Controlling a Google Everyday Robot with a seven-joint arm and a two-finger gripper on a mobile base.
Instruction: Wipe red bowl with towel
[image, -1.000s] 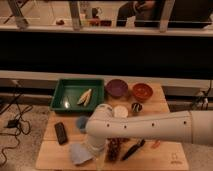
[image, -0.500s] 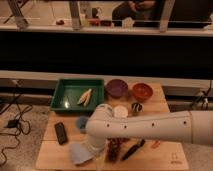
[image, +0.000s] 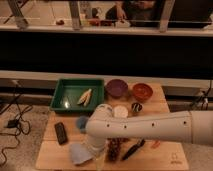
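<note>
Looking down at a wooden table (image: 165, 155) with the white arm (image: 150, 127) reaching across it from the right, elbow bent near the front left. Arm drops down at the front edge, and the gripper (image: 98, 161) sits low there, just right of the towel (image: 80, 153). Cannot tell how the gripper is set from where I stand, it's partly hidden by the wrist.

Towel is a grey-blue cloth lying at the front left of the table, its right side hidden by the arm. Red bowl (image: 142, 91) is at the back right, upright, well apart from the towel and the gripper. Dark purple bowl (image: 116, 88) sits just beside it on the left.

Green tray (image: 62, 95) at the back left holds a pale yellowish item (image: 85, 96), can't make out what. Black rectangular object (image: 60, 133) lies on the left side, near the towel. Small blue pad (image: 81, 122) sits between the tray and the towel, partly behind the arm. White round thing (image: 120, 111) and a small dark cup (image: 136, 107) are mid-table, behind the arm. Dark utensil (image: 132, 149) and a dark reddish textured object (image: 115, 148) lie at the front, right of the gripper
</note>
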